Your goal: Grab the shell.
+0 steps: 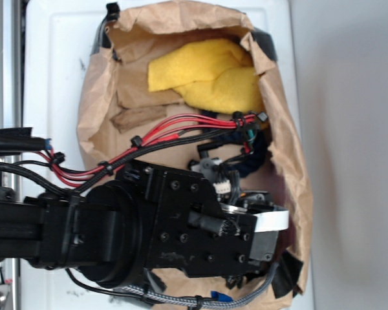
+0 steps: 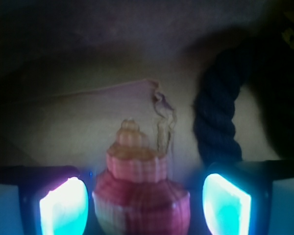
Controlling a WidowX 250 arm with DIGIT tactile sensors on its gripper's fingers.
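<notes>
The shell (image 2: 139, 191) is ridged and tiered, tinted pink-red low down and orange-tan at its tip. It lies on the brown paper floor, pointing away from the camera in the wrist view. My gripper (image 2: 144, 208) is open and straddles its wide end. The glowing left pad (image 2: 63, 208) and right pad (image 2: 225, 203) stand on either side, each with a narrow dark gap to the shell. In the exterior view the black arm (image 1: 181, 226) reaches into the paper bag (image 1: 97, 97) and hides both the shell and the fingertips.
A dark blue rope (image 2: 215, 122) curves just right of the shell, close to the right pad, and shows again as the rope (image 1: 255, 158) outside. A yellow cloth (image 1: 213, 74) and a torn flap of brown paper lie deeper in the bag. The bag walls close in around.
</notes>
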